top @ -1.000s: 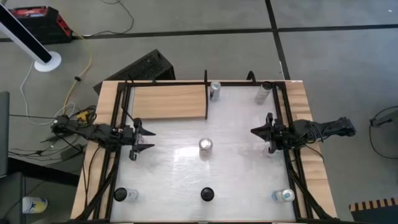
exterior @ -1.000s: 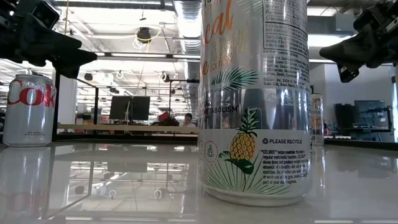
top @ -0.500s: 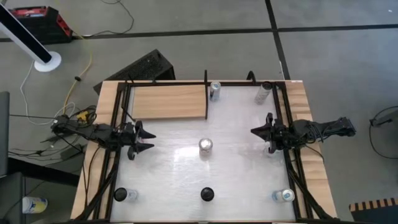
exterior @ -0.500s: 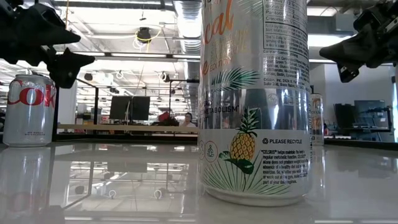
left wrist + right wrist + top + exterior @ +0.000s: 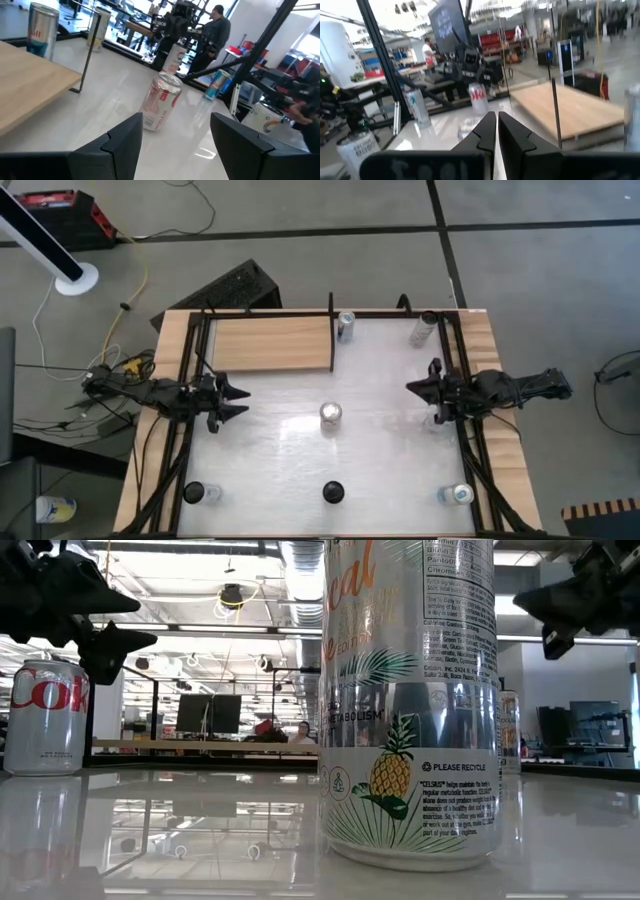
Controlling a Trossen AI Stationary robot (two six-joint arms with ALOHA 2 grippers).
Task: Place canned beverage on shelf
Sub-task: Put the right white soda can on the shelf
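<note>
I am the two arms over the white table [image 5: 380, 470], and I place everything from the red-and-white can [image 5: 331, 414] that stands upright at its middle. The shelf [image 5: 270, 343], a flat light-wood panel inside thin black rails, lies at the far left corner, well apart from that can and bare on top. My left gripper [image 5: 236, 402] hangs above the table's left side, on the shelf's side of the middle can, aimed at the can with its fingers [image 5: 120, 147] spread apart and nothing between them. My right gripper [image 5: 412, 389] hangs above the table's right side, opposite the left one, its fingers [image 5: 487, 132] pressed together on nothing. A silver can [image 5: 345, 325] stands just beside the shelf's right rail, beyond the middle can. A tall pineapple-printed can [image 5: 410, 700] stands at the near edge, straight in front of the middle can
</note>
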